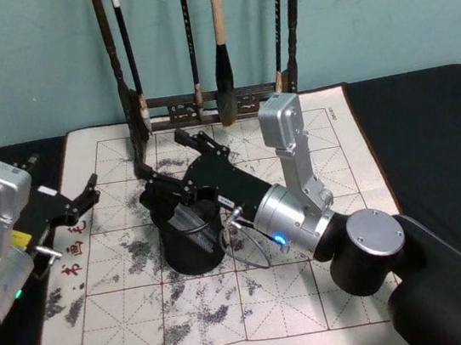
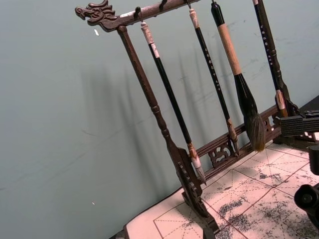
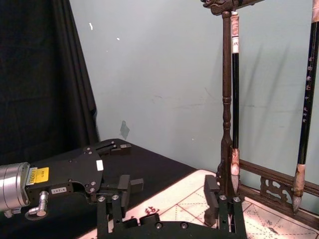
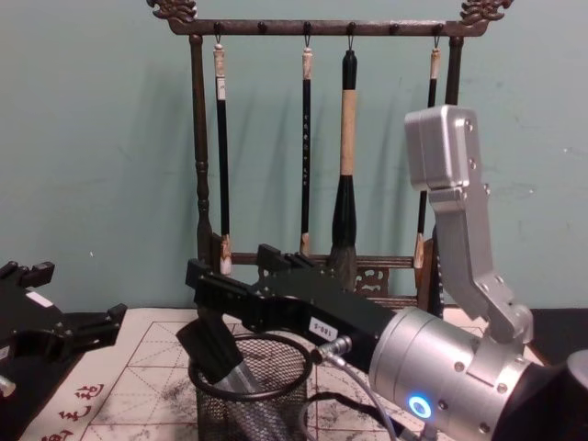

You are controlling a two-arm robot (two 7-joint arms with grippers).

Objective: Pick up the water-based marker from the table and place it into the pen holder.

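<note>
Chest view: right gripper (image 4: 213, 308) jaws apart over pen holder (image 4: 253, 390) rim; left gripper (image 4: 69, 333) jaws apart, well clear.

Head view: high, looking down on mat (image 1: 233, 309). Chest view: low, close, level across counter at cup (image 4: 253, 390). Both wrist views low, facing wall; all share brush rack (image 1: 212, 102).

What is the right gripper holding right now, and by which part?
Nothing: the right gripper is open above the pen holder, marker leaning inside; the left gripper is open, empty.
</note>
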